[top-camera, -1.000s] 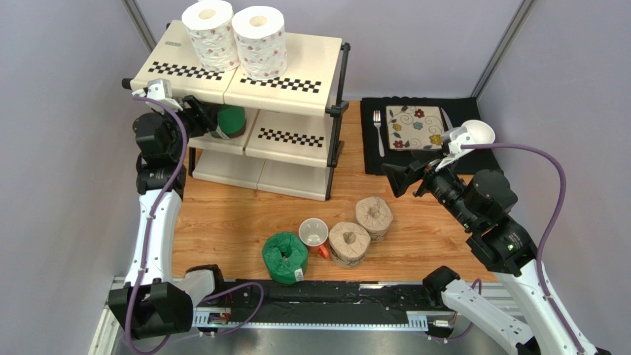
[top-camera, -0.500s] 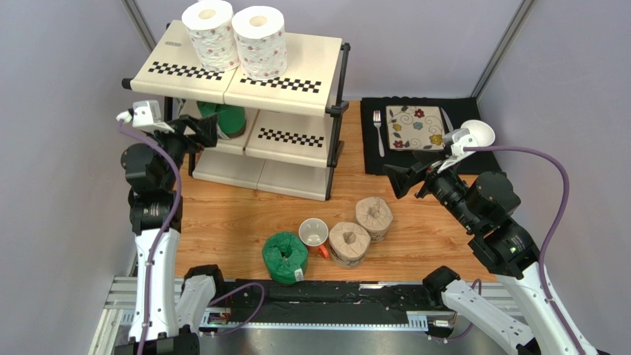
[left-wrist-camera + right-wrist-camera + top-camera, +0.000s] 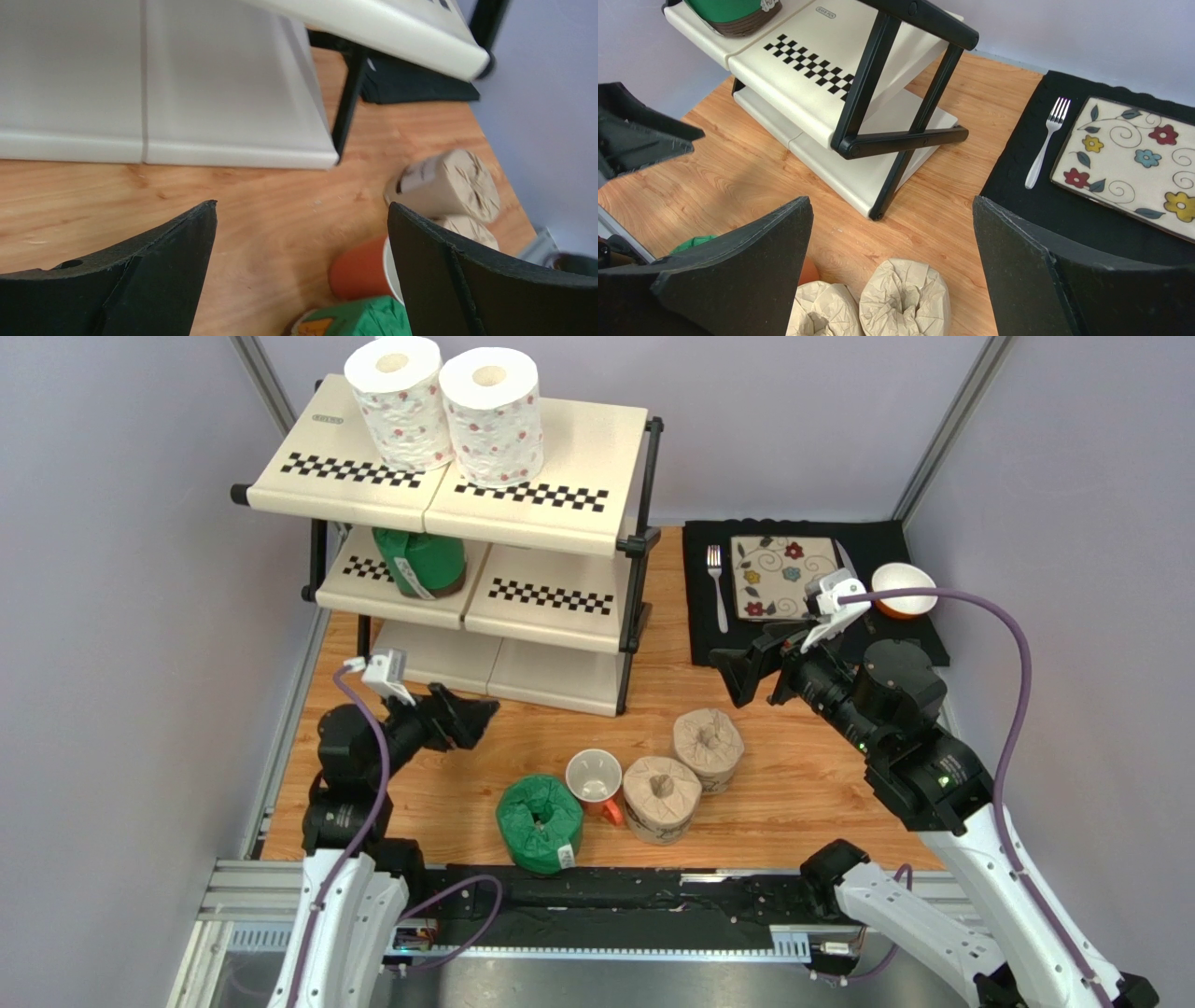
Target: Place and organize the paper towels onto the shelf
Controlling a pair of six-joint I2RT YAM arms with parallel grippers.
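Wood-grain tabletop (image 3: 449, 784), boxed in by pale grey walls.

Nearest the arm bases, a row on the wood. From the left: green-wrapped roll (image 3: 540, 822), red mug with a red handle (image 3: 595, 777) just beside it, tan-wrapped roll (image 3: 661, 798) just beside the mug. Then a second tan roll (image 3: 709, 745), touching the first and slightly farther back.

Left of that row, left gripper (image 3: 477, 721), well above the wood. Hangs with fingers spread wide, clasps nothing, points toward the rolls.

Beyond the tan rolls, right gripper (image 3: 730, 679), raised above the table. Likewise spread wide, with only open air between its black fingers.

At the far left, three-tier shelf (image 3: 561, 490): cream plastic, checkered front strips, black posts. On the middle tier, toward its left end, a second green roll (image 3: 425, 560). On the top tier, toward the back left, floral-print roll (image 3: 399, 399) and second floral-print roll (image 3: 493, 413). Both upright, side by side, touching.

At the far right, black placemat (image 3: 701, 623) beside the shelf. On it, a square flowered plate (image 3: 786, 577), with a fork (image 3: 718, 585) to its left and a white bowl (image 3: 905, 588) at the mat's right edge.
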